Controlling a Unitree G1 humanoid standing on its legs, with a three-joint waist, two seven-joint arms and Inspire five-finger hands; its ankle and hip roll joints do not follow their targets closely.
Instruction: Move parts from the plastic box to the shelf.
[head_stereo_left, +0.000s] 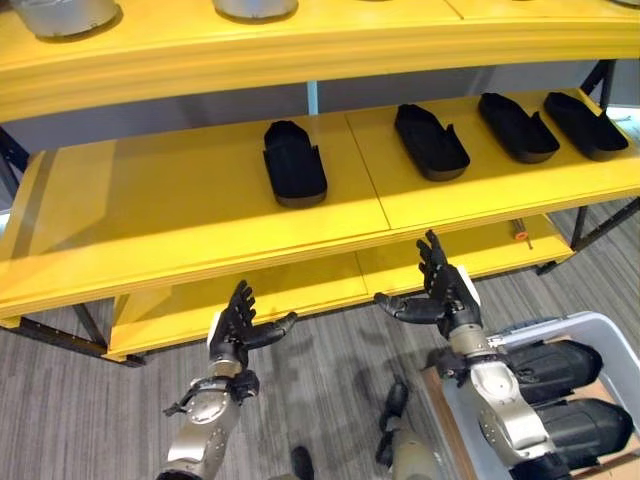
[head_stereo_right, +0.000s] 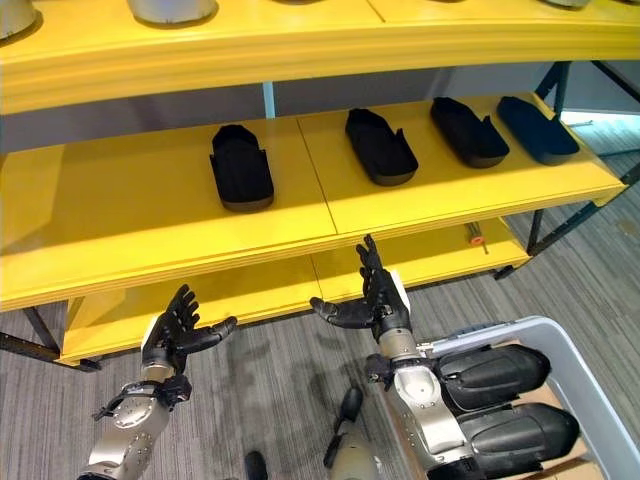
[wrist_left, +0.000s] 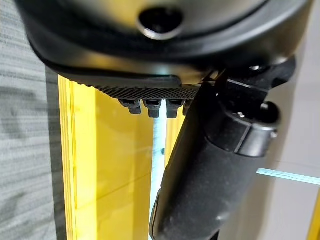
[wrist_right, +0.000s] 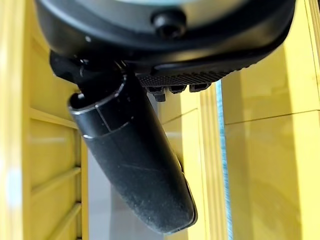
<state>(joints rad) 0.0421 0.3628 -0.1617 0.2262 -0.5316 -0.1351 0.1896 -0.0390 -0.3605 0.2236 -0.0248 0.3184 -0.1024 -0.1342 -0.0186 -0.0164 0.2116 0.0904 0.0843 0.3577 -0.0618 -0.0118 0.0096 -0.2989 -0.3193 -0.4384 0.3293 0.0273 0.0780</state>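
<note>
Several black shoe-shaped parts lie on the yellow shelf (head_stereo_left: 200, 210), among them one near the middle (head_stereo_left: 294, 163) and another to its right (head_stereo_left: 431, 141). Two more black parts (head_stereo_left: 558, 372) rest in the grey plastic box (head_stereo_left: 623, 352) at the lower right. My right hand (head_stereo_left: 445, 290) is raised in front of the shelf's front edge, fingers straight, thumb out, holding nothing. My left hand (head_stereo_left: 240, 325) is lower and to the left, also open and empty. Each wrist view shows that hand's own thumb (wrist_right: 135, 165) against the yellow shelf.
A lower yellow shelf board (head_stereo_left: 300, 290) carries a small orange-tipped tool (head_stereo_left: 521, 233). The top shelf (head_stereo_left: 300, 40) holds grey round containers (head_stereo_left: 62, 14). Dark shelf legs (head_stereo_left: 590, 235) stand on the grey floor. The box sits on a brown base.
</note>
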